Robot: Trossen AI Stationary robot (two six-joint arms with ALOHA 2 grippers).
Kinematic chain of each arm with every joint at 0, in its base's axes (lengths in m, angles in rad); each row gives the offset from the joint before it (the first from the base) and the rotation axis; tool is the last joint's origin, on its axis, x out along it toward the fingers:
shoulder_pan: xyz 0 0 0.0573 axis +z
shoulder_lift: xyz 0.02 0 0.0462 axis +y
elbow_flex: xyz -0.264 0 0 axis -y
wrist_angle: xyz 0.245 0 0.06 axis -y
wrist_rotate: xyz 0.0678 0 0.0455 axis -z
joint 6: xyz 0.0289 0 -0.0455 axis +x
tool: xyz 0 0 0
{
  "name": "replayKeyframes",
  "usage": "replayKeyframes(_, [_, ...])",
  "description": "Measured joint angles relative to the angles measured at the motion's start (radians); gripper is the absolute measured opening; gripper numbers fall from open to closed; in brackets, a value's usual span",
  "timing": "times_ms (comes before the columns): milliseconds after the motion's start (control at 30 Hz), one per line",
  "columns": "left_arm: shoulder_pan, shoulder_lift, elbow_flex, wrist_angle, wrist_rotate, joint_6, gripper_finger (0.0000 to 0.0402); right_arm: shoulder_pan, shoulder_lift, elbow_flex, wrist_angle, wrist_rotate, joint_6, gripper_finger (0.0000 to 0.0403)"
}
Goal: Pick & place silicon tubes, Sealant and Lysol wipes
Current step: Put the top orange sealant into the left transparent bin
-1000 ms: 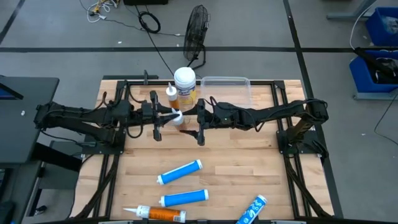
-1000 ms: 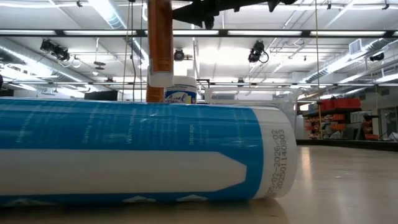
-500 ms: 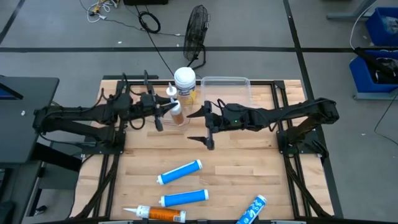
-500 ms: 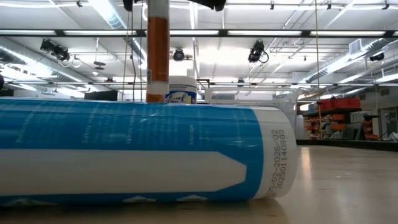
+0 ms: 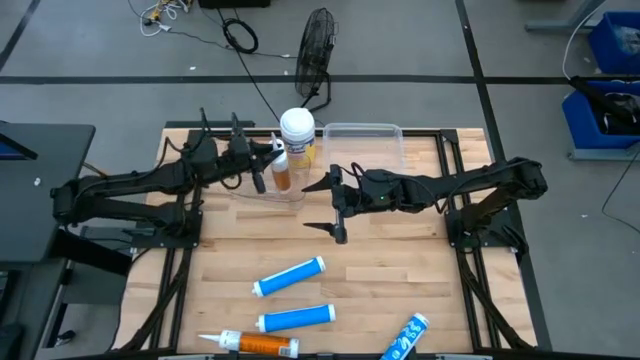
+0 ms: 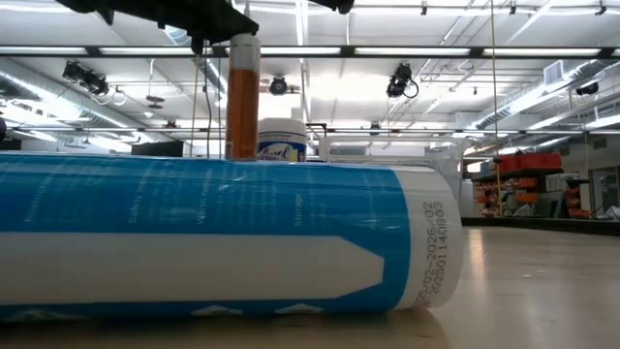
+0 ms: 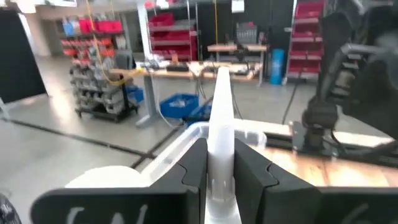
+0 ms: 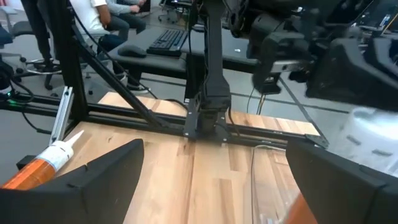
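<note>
My left gripper (image 5: 266, 168) is shut on an orange tube (image 5: 283, 176) with a white nozzle, just left of the Lysol wipes canister (image 5: 297, 135) at the table's far side. The tube stands upright in the low view (image 6: 242, 111), in front of the canister (image 6: 282, 141). My right gripper (image 5: 334, 206) is open and empty, to the right of the tube and apart from it. Two blue tubes (image 5: 290, 277) (image 5: 297, 318), a patterned blue tube (image 5: 405, 338) and another orange tube (image 5: 255, 344) lie on their sides near the front edge. My left gripper pinches the orange tube's top end between its two fingers (image 7: 194, 169), at the base of the white nozzle (image 7: 220, 134). The fingers come level from the table's left and lie across the tube. The tube hangs upright below them with the nozzle up; its lower end is hidden.
A clear plastic bin (image 5: 364, 142) sits right of the canister at the far edge. A blue tube (image 6: 223, 237) lies right in front of the low camera and hides most of the table. Black frame rails (image 5: 470, 240) run along both sides. People sit beyond the table (image 8: 102, 18).
My left gripper has carried the orange tube toward the table's far edge and the canister, and lowered it; the tube stays upright. My right gripper has drawn back toward the table's right edge, away from the tube.
</note>
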Motion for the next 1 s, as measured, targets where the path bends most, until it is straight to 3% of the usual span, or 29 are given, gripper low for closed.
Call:
replayKeyframes(267, [0.075,0.009,-0.11,0.115,0.107,-0.072,0.0053,0.0,0.0,0.0,-0.003,0.003,0.0,0.0398])
replayKeyframes(567, [0.086,0.009,-0.168,0.164,0.109,-0.082,0.0053,-0.001,0.0,0.0,-0.003,0.044,-0.017,0.0398])
replayKeyframes(1000, [0.092,0.106,-0.242,0.325,0.107,-0.095,0.0052,-0.001,0.0,0.0,-0.004,0.044,-0.019,0.0398])
